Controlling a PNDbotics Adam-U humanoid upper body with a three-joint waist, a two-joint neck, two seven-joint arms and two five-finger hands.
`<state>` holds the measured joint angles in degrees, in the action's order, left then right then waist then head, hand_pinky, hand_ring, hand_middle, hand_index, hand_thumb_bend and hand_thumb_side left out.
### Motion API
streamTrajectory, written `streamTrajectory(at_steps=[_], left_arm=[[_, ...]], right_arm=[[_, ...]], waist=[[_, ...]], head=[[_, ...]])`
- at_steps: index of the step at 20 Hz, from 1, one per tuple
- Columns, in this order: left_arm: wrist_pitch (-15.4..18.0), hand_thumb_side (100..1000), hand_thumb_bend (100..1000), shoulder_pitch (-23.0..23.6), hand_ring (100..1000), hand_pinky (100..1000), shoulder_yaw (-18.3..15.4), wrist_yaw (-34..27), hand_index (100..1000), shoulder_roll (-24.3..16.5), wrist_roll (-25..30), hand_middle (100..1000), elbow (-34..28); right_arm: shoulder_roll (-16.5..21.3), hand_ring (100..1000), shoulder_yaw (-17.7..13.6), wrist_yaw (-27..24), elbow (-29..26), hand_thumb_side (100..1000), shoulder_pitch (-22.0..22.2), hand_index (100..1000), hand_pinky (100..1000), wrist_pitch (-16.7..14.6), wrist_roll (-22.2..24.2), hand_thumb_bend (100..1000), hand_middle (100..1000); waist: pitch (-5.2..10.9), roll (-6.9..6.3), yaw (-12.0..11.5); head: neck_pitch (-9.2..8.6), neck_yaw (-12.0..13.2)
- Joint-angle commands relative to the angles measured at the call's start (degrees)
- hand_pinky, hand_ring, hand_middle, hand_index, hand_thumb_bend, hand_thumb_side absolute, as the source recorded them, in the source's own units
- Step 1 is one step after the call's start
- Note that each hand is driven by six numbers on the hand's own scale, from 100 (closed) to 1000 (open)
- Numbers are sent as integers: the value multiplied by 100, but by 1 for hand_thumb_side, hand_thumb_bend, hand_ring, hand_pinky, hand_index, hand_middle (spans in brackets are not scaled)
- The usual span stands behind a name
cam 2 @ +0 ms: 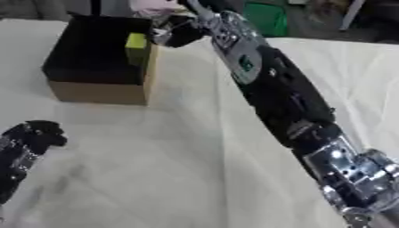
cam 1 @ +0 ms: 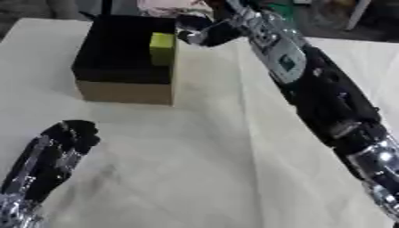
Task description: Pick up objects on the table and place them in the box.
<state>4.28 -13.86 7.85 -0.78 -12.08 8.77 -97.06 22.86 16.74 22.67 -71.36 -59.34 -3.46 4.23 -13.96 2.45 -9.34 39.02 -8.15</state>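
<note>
Right hand (cam 1: 204, 33) stretched out to the far end of the tabletop (cam 1: 202, 160), just beside the box's far right corner, at rim height. Fingers blurred; can't tell whether curled or straight, nor whether anything is held. Right arm (cam 1: 311, 84) running diagonally from the lower right corner up to that hand, black with silver joints, a silver panel with a small green mark on the forearm.

Left hand (cam 1: 66, 136) idle near the lower left corner, over the tabletop, fingers partly open, holding nothing. Well apart from the box.

Box (cam 1: 124, 91): tan cardboard walls, dark inside, open top, sitting on the tabletop at upper left. Yellow-green block (cam 1: 162, 48) up against the inside of the box's right wall, near the rim, standing roughly upright; can't tell whether resting on something inside or leaning on the wall. Right hand close to the block but apart from it.

Tabletop covered with a pale cloth, a long crease running down the middle from the box's side toward the near edge. No other loose objects made out on the cloth. Green item (cam 2: 266, 18) beyond the far edge, off the tabletop.
</note>
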Motion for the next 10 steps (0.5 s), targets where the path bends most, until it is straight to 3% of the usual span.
streamTrajectory(at_steps=[1, 6, 10], left_arm=[[10, 576, 482, 0, 609, 672, -126, 14, 702, -53, -105, 588, -74], [14, 574, 483, 25, 609, 672, -233, 30, 702, -51, -219, 588, -85], [16, 574, 484, 58, 608, 672, -299, 41, 702, -58, -288, 588, -88]], right_arm=[[525, 703, -46, -1126, -1047, 220, 193, 834, 630, 361, -75, 407, 666], [1095, 699, -384, -2310, -2580, 255, 1173, 825, 613, 755, -443, 327, 656], [1329, 691, -687, -2747, -3224, 290, 2030, 821, 587, 747, -811, 267, 649]], waist=[[124, -48, 92], [115, -102, 331], [119, -135, 493]], head=[[53, 113], [71, 244], [96, 331]])
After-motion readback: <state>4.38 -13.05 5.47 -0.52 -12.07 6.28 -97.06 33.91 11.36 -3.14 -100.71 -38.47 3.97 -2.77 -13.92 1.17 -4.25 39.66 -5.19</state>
